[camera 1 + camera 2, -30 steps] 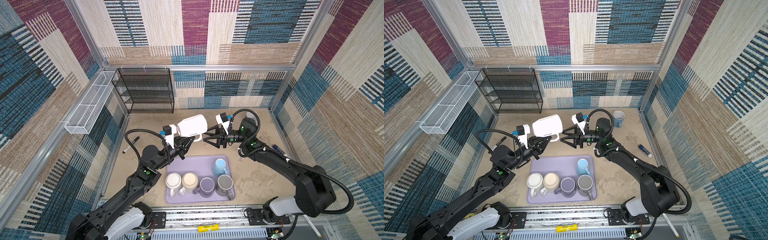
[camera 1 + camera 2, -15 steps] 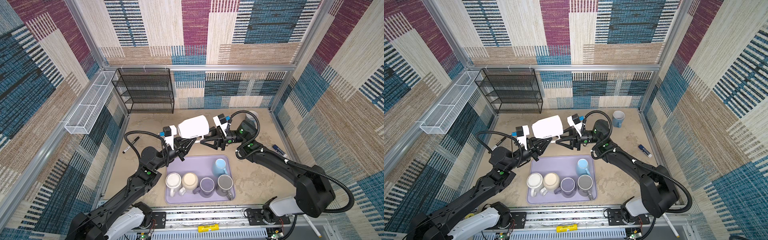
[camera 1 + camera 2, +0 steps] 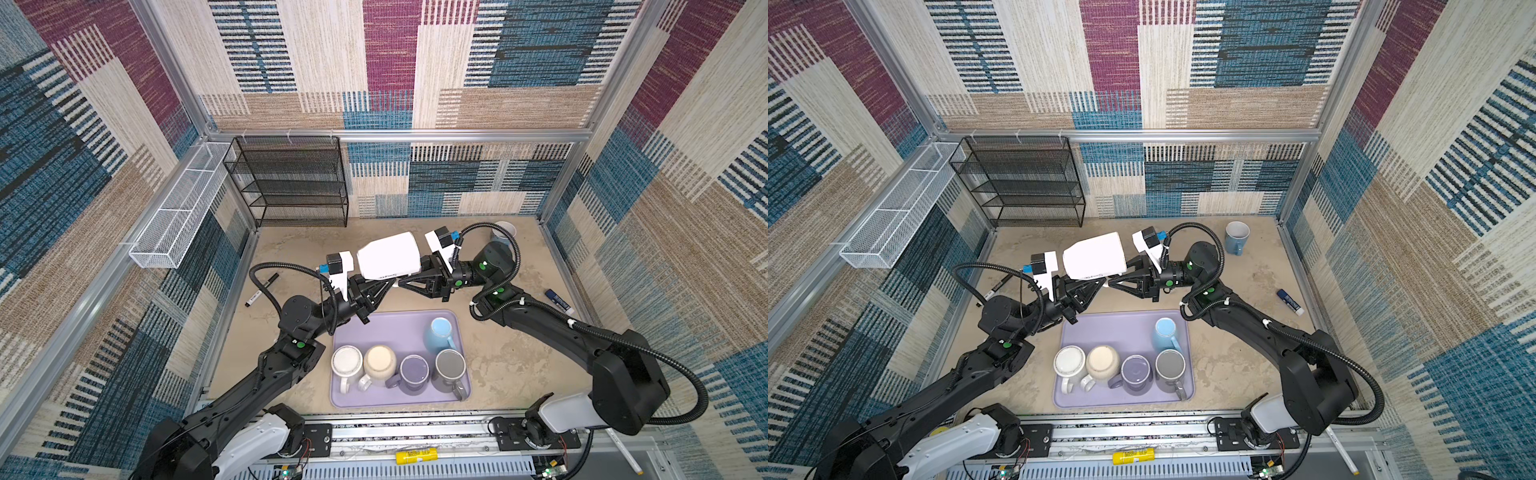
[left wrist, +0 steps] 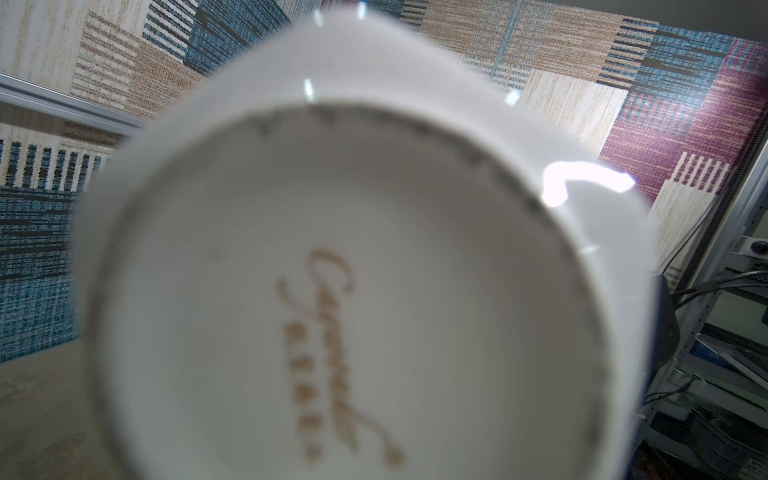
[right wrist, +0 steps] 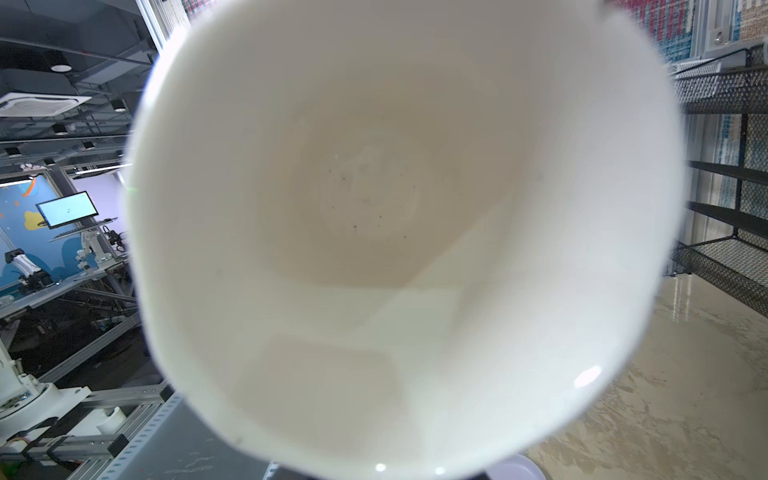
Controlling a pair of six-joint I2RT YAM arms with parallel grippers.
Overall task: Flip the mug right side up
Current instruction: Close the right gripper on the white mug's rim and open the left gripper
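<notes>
Mugs [image 3: 413, 370] fill tray's [image 3: 386, 328] near side; far left bare.

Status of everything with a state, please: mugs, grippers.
left gripper: shut, holding white ceramic mug.
right gripper: at that mug's mouth end, jaws hidden.
white ceramic mug: aloft, on its side.
blue mug with white inside: upright, back right corner.
lilac tray: five mugs standing on it.
</notes>
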